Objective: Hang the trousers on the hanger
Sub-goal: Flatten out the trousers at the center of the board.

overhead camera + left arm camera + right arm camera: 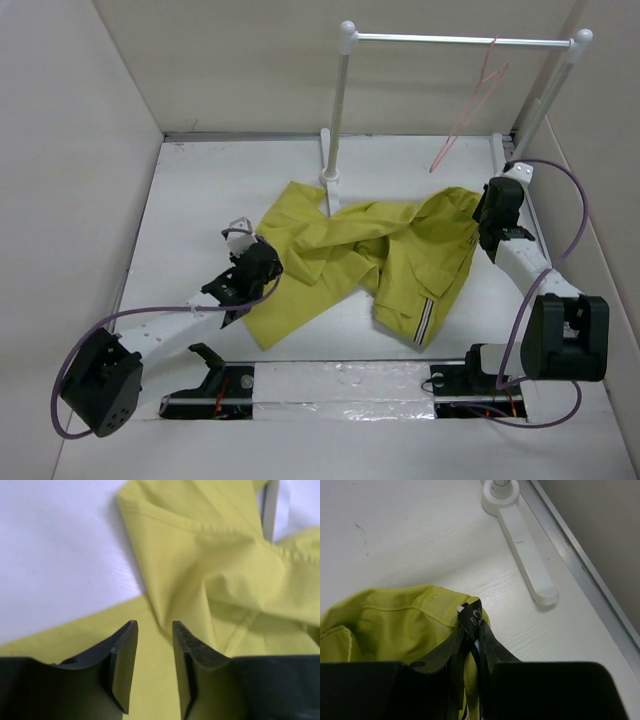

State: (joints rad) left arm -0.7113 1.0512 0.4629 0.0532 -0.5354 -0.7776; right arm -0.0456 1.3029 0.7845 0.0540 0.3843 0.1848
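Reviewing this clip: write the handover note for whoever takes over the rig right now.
The left gripper is open, low over a leg of the trousers, gripping nothing.
The right gripper is shut on the trousers at the edge with the size label.
The trousers lie crumpled on the table; the hanger hangs bare on the rail.
Done: one grip taken.
Left: lift the trousers and get them onto the hanger.

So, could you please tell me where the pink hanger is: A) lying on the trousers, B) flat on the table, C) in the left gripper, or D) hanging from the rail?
D: the hanger hangs by its hook from the rail, clear of the trousers.
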